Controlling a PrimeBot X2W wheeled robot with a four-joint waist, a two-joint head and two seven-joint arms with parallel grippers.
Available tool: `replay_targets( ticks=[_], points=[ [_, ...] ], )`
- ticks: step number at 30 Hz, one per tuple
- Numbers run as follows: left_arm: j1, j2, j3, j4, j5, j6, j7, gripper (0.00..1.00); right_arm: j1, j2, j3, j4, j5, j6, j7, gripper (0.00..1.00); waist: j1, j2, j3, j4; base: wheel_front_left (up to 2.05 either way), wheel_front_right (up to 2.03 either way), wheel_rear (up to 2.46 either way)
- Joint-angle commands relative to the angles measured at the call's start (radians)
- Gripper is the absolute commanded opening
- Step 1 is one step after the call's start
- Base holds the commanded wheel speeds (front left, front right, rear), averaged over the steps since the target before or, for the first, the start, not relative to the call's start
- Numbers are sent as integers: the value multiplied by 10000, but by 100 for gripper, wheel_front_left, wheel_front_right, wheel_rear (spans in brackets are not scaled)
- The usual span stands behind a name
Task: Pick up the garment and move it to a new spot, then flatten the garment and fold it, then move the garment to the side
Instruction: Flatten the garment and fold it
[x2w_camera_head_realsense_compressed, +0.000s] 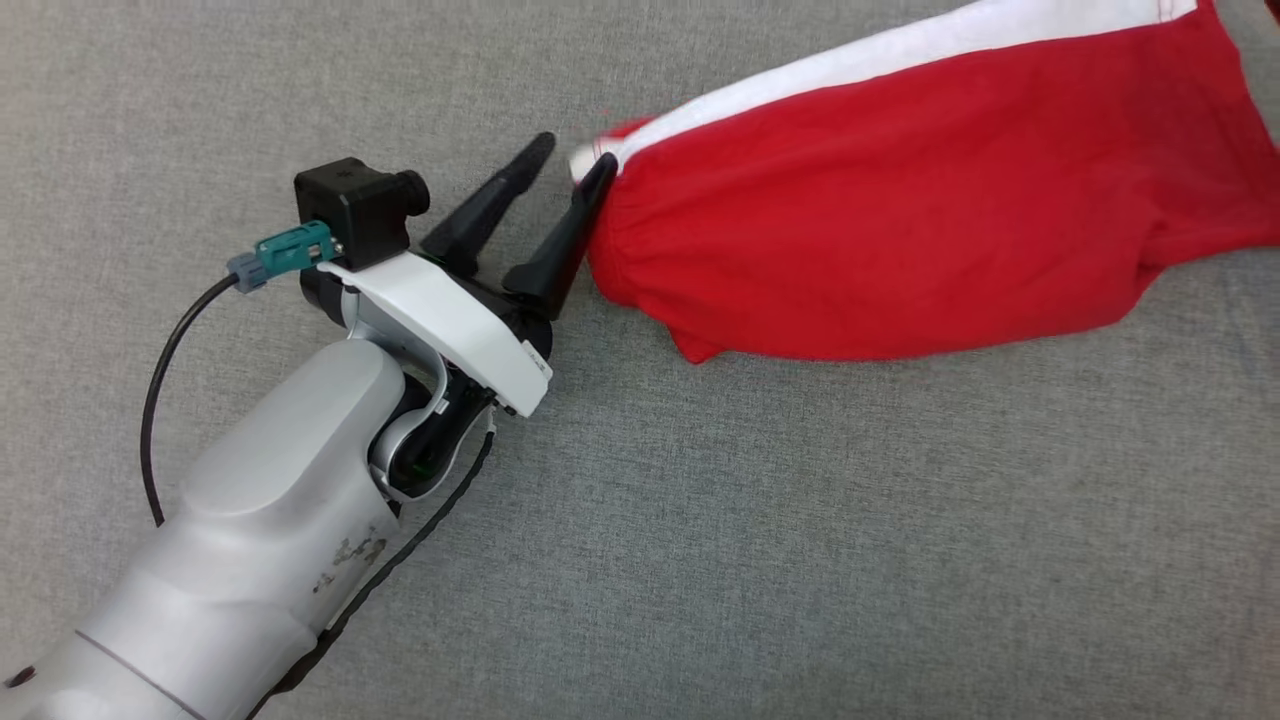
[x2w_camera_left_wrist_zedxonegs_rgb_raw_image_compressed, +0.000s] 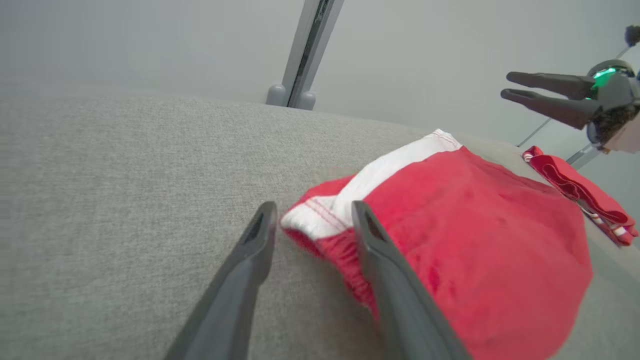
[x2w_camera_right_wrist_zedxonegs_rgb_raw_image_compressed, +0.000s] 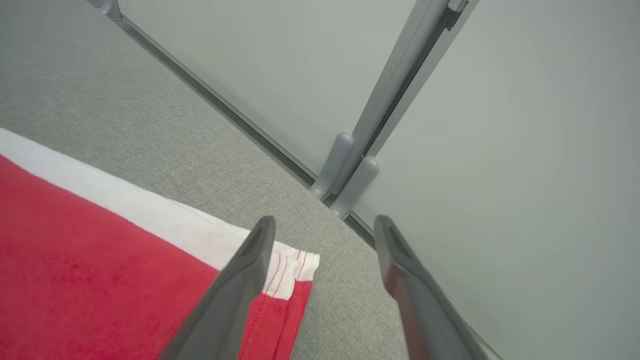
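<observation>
When laid out as here, treat the red garment as a light, limp, non-fragile load: no stiffness, prone to sagging, bunching and sliding on cloth.

Location: flat on the grey fabric surface, at the upper right of the head view and cut off by the frame at top and right. White stripe along the far long edge; gathered, elastic-looking edge at the near left end. Probably sports shorts, doubled over; layer count not determinable.

Grip points: prefer the hemmed corners and the gathered edge, thicker and less slip-prone owing to the stitching. Avoid pinching mid-panel: risk there of lifting a top layer only. For lifting or flattening, take two corners well apart, one per gripper, and keep tension even.

Left gripper: fingers apart, clamped on nothing, straddling the white-striped corner at the left end; finger nearer the garment against its edge, the other over bare surface.

Right gripper: fingers likewise apart and empty, in the air beyond the far end in the left wrist view. In the right wrist view, hemmed stripe corner beneath one finger; contact not determinable.

Surroundings: pale wall panels and a grey upright post just behind the surface edge. Keep fingers clear of that edge.
</observation>
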Motion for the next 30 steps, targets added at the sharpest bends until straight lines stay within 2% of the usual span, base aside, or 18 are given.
replay_targets(
  ticks=[1,5,8,9,13,17,23,30],
  points=[
    [131,24,141,60,104,25,-90,100,228,22,-30,130,151,-23,-366,100,-1,0,-197,-56,0,0,0],
    [702,68,729,-221,655,491,-172,100,1090,247,-470,450,499,-23,-1785,100,-1,0,-687,-190,0,0,0],
    [1558,74,1780,-1072,1843,1282,-177,100,2142,465,-942,650,837,-23,-2722,100,-1,0,-1085,-313,0,0,0],
    [1558,74,1780,-1072,1843,1282,-177,100,2142,465,-942,650,837,-23,-2722,100,-1,0,-1085,-313,0,0,0],
    [3292,-252,3267,-2565,3722,2253,-179,100,3696,914,-1563,924,1212,-23,-3504,100,-1,0,-1640,-426,0,0,0],
    [5002,-867,4218,-3915,5386,2738,-179,100,5139,1395,-2282,1141,1678,-23,-3802,100,-1,0,-2092,-345,0,0,0],
    [6700,-1652,4628,-4761,7325,2760,-162,100,6304,1763,-3249,1513,2178,-21,-3876,100,-1,0,-2502,113,0,0,0],
    [7231,-2204,4621,-4863,8198,2404,-163,100,5936,1869,-3826,2706,2508,-21,-2324,100,-1,0,-2405,834,0,0,0]
  ],
)
